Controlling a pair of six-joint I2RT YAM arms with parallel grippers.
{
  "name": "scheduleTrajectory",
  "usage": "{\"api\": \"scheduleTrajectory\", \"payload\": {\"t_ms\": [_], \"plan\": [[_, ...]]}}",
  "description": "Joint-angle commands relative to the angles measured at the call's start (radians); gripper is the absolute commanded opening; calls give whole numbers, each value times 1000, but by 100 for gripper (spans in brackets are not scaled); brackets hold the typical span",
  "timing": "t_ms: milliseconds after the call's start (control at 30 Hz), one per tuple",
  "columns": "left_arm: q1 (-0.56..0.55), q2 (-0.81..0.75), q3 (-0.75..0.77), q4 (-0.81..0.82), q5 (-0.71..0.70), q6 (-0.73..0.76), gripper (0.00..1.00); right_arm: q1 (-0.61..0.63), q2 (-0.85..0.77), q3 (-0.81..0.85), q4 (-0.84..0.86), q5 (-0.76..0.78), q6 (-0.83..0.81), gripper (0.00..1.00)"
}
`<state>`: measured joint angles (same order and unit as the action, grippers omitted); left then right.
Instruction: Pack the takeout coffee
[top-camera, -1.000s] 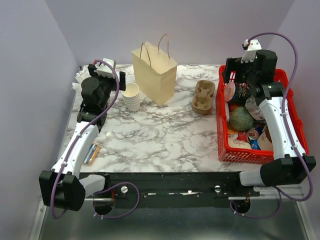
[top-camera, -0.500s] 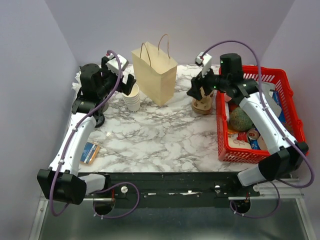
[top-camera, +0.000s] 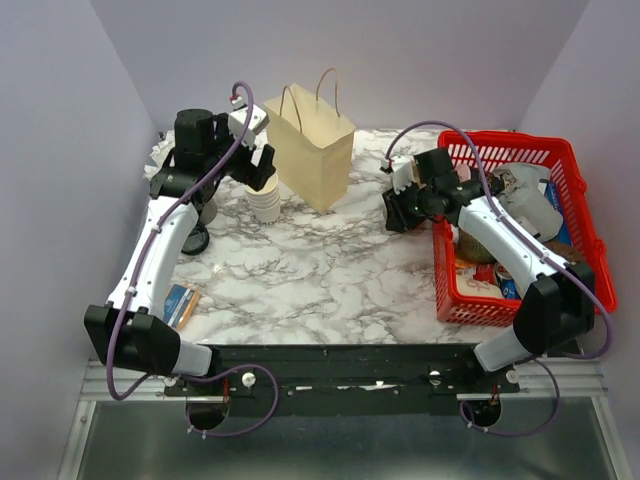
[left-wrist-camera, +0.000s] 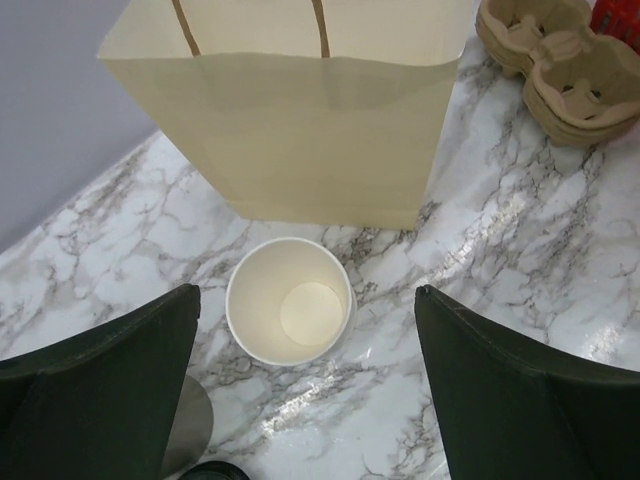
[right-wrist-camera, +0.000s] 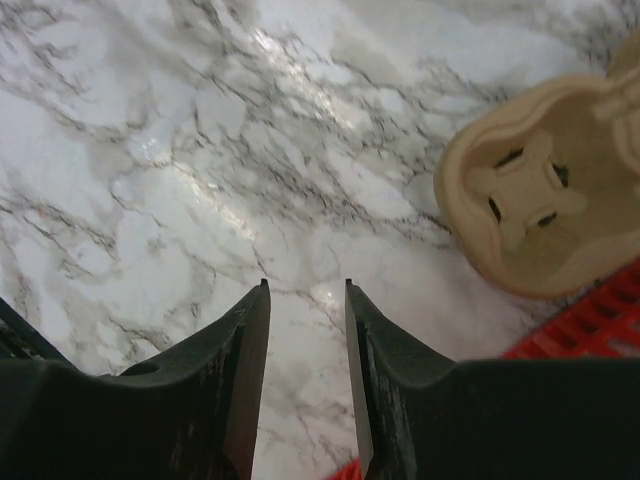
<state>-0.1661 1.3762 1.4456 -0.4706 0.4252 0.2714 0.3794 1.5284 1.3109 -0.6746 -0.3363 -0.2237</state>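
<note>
- Moved in the last second: the right gripper (top-camera: 398, 208) is out from over the red basket (top-camera: 441, 280) and now hangs low over the marble table (top-camera: 320, 270), right of the paper bag (top-camera: 312, 150). The left gripper (left-wrist-camera: 305, 290) has edged a little to the right and now sits just left of the bag.
- left gripper: fingers (left-wrist-camera: 100, 390) spread wide, holding nothing. The wrist view looks straight down on the cup stack (left-wrist-camera: 290, 315) of lidless white cups, which shows between the two fingers and is untouched.
- cup stack: upright, just left of the bag's near edge, with a strip of marble between them.
- right gripper: fingers (right-wrist-camera: 245, 380) parted by a narrow slot with bare marble showing through; pinching nothing.
- Pulp cup carrier (right-wrist-camera: 540, 220): flat on the table right of the bag, sockets up, just beside the right gripper.
- Bag: upright, handles up.
- Task item, the takeout coffee (top-camera: 195, 241): the best match is a short, black-topped round thing on the table. It is left of the bag, beyond the cup stack and closer to the arm bases, tight against the left arm in the top view. The body is mostly hidden, so I cannot tell for sure cup from loose lid. It is outside the bag.
- Basket: right of the bag, past the carrier, holding mixed goods too cluttered to name.
- Small blue-and-orange packet (top-camera: 181, 305): left of the bag, by the table's near edge.
</note>
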Motion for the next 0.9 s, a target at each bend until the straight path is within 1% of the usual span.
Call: {"api": "scheduleTrajectory", "payload": {"t_ms": [0,67,100,133,200,233,300,367,433,467,500,533,567,600,633,667,700,867], "plan": [[-9,61,65,-121,27,22,91,-28,-71,-88,6,180,7,41],[-16,101,119,-167,27,67,89,-66,-79,-127,1,192,15,38],[-29,122,149,-242,24,89,91,-109,-76,-134,-5,195,20,37],[-35,144,215,-282,6,135,93,-126,-76,-142,-8,200,18,36],[-41,214,280,-394,1,173,92,-163,-74,-163,-8,239,9,32],[-42,233,324,-422,-2,187,91,-174,-71,-168,-10,258,-3,32],[-42,271,348,-471,-9,225,90,-218,-54,-174,-11,290,-3,32],[-50,293,352,-482,-46,245,89,-243,-54,-167,-16,267,6,31],[-56,310,357,-516,-65,261,84,-247,-63,-151,-20,243,0,32],[-61,323,367,-528,-78,264,83,-249,-68,-144,-23,162,-5,34],[-62,328,371,-539,-88,261,82,-247,-80,-133,-28,108,-11,41],[-64,333,374,-542,-94,256,82,-247,-85,-113,-31,53,-19,46],[-67,339,375,-542,-97,252,81,-249,-86,-99,-43,-48,-20,51],[-70,343,377,-545,-114,250,81,-246,-83,-88,-48,-93,-23,60],[-73,348,380,-548,-120,249,80,-246,-80,-64,-57,-134,-29,63],[-75,360,390,-553,-126,249,79,-246,-77,-56,-72,-191,-32,65],[-76,369,398,-571,-129,250,78,-244,-76,-52,-72,-207,-35,68],[-78,429,440,-614,-149,246,72,-244,-63,-22,-82,-222,-52,71]]}}
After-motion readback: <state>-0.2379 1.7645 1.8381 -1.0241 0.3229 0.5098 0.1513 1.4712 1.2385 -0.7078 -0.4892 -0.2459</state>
